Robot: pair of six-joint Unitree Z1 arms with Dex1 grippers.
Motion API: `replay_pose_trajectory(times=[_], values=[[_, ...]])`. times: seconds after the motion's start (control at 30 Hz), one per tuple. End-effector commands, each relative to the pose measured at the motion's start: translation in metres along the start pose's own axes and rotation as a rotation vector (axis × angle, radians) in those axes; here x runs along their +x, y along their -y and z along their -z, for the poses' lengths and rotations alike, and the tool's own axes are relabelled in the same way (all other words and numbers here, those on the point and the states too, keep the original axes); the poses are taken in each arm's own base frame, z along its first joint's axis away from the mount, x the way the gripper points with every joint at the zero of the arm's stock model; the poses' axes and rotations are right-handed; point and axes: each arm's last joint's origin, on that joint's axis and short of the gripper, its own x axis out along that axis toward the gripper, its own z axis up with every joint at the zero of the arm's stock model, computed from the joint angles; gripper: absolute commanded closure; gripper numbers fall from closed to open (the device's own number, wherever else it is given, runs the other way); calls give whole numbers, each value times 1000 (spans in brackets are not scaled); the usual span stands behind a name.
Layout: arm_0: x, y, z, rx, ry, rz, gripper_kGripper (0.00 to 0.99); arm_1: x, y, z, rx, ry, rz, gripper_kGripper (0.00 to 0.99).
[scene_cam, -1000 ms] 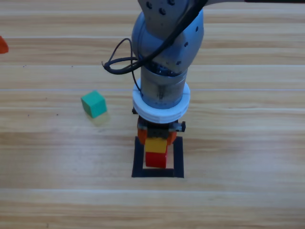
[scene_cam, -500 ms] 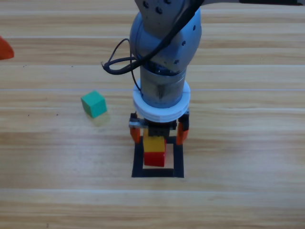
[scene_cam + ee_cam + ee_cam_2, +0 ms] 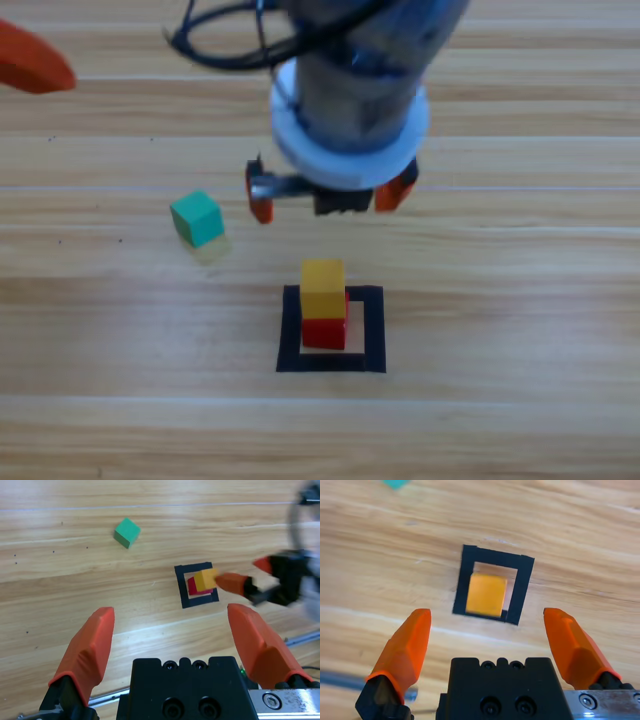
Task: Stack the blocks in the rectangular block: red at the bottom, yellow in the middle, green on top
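The yellow cube (image 3: 322, 288) sits on the red cube (image 3: 324, 334) inside the black tape rectangle (image 3: 290, 332). My right gripper (image 3: 328, 200) hovers open above and just behind the stack, touching nothing. Looking straight down, the right wrist view has the yellow cube (image 3: 486, 595) inside the tape rectangle (image 3: 521, 590), and the red one is hidden under it. Alone on the table to the left lies the green cube (image 3: 196, 218). My left gripper (image 3: 30, 60) waits at the top left edge. In its own view the left gripper (image 3: 170, 615) is open and holds nothing.
The left wrist view shows the green cube (image 3: 126, 532), the tape rectangle (image 3: 179, 587) with the stacked cubes, and the right gripper (image 3: 247, 575) next to them. A metal bar runs along the bottom of that view.
The right gripper opened, let go of the yellow cube on the red one, and lifted up and back. The left gripper's jaw has come further into the top left corner.
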Motion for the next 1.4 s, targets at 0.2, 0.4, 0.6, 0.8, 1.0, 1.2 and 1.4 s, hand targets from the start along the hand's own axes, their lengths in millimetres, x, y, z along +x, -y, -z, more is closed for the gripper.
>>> replay_pose_trajectory(times=[0.2,0.4,0.6,0.8,1.0,1.2,1.4], values=[[92,27,-48,-129,-96,-115,31,-76,86,35,-90,111,-52,0],[170,34,-77,-193,-183,-200,31,-71,171,72,-117,175,-167,0],[237,30,-83,-309,-293,-327,31,-50,209,102,-188,210,-311,0],[279,25,-80,-416,-344,-409,31,-34,208,107,-272,179,-277,0],[306,24,-79,-497,-366,-471,31,-29,212,111,-283,183,-254,0],[320,23,-76,-593,-358,-520,31,-27,212,113,-296,173,-252,0],[325,9,-81,-688,-362,-542,31,-25,212,113,-294,180,-249,0]])
